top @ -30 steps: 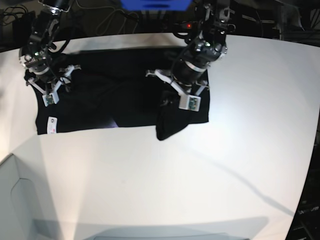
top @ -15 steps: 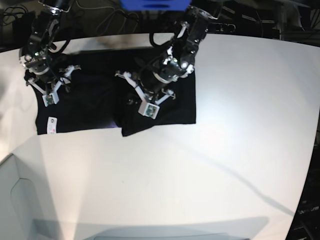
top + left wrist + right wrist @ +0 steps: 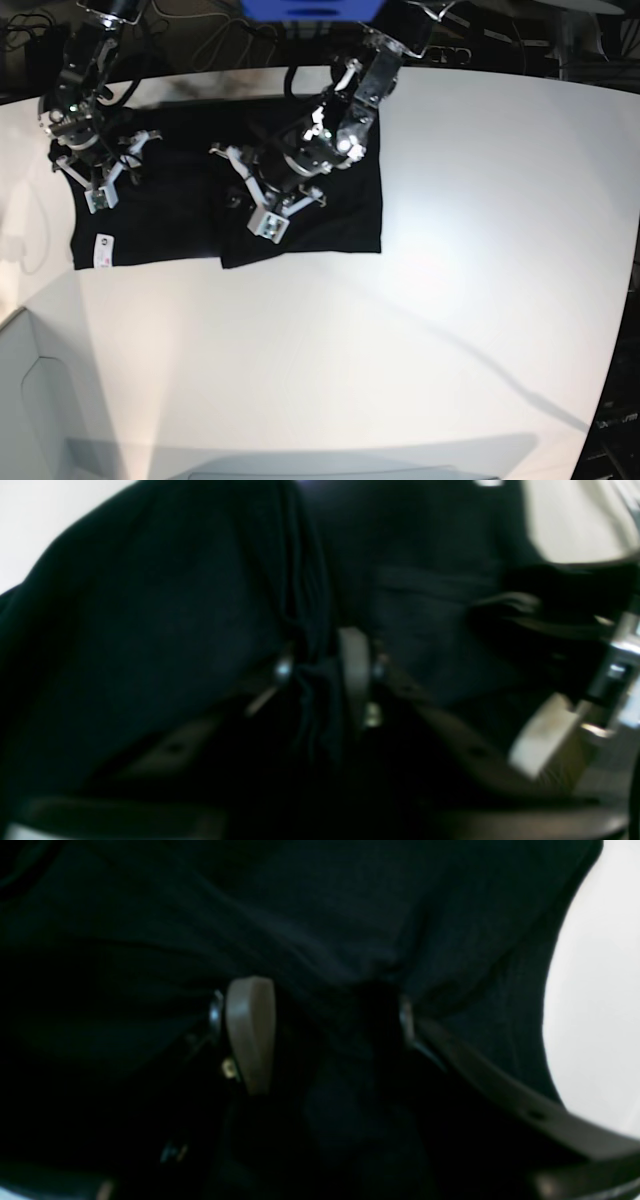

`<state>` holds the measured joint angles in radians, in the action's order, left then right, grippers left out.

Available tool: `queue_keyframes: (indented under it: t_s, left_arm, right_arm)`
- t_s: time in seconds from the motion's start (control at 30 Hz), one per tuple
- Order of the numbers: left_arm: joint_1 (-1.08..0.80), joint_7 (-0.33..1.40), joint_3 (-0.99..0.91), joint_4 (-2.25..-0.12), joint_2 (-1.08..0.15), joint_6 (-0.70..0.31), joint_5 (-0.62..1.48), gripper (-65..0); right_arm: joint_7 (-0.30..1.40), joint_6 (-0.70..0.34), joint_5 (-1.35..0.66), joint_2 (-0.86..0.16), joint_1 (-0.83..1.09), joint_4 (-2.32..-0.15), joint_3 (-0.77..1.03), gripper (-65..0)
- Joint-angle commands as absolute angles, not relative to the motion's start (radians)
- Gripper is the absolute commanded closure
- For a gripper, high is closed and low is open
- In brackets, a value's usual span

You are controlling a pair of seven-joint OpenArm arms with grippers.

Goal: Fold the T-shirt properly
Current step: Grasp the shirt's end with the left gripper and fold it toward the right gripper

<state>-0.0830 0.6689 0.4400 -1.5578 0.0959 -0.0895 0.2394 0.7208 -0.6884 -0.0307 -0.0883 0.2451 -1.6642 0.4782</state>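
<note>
Shirt (image 3: 180, 215) lies flat on the table (image 3: 450, 300) at the far-left end, one side already doubled over toward the middle, so I'd call it roughly halfway: first lateral fold nearly laid, not released. Left gripper (image 3: 325, 675) is clamped on a bunched pleat of cloth over the folded flap; right gripper (image 3: 320, 1035) sits at the shirt's opposite edge with jaws apart and cloth bulging between them, not pinched as far as I can tell. Left to do, by my read: drop this flap, fold the other side in, then fold lengthwise.
</note>
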Motion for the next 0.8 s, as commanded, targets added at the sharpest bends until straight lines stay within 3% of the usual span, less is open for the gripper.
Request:
queue_keyframes:
  t_s: [0.0, 0.1, 0.17, 0.33, 0.5, 0.63, 0.77]
  left_arm:
    - [-0.074, 0.648, 0.450, -1.583, 0.107, -0.096, 0.248, -20.4]
    - [-0.074, 0.648, 0.464, -1.612, 0.105, -0.096, 0.246, -32.5]
    - [-0.079, 0.648, 0.463, -1.639, 0.104, -0.096, 0.240, -35.5]
    - [-0.108, 0.645, 0.452, -1.788, 0.002, -0.096, 0.249, -35.6]
    - [-0.176, 0.645, 0.283, -1.911, -0.058, -0.096, 0.249, -35.6]
    - [-0.196, 0.648, 0.174, -1.885, -0.058, -0.097, 0.249, -35.6]
    - [-0.189, 0.648, 0.188, -1.771, -0.058, -0.104, 0.251, -34.1]
  right_arm:
    - [0.765, -0.698, 0.002, -0.094, 0.251, -1.662, 0.476, -31.3]
    - [0.766, -0.698, 0.002, -0.094, 0.234, -1.662, 0.476, -31.3]
    - [0.766, -0.698, 0.002, -0.094, 0.231, -1.662, 0.476, -31.3]
    - [0.766, -0.698, 0.002, -0.094, 0.229, -1.662, 0.476, -31.3]
    - [0.766, -0.698, 0.002, -0.093, 0.217, -1.662, 0.476, -31.3]
    - [0.766, -0.698, 0.002, -0.093, 0.216, -1.662, 0.476, -31.3]
    - [0.766, -0.698, 0.001, -0.091, 0.205, -1.662, 0.476, -31.3]
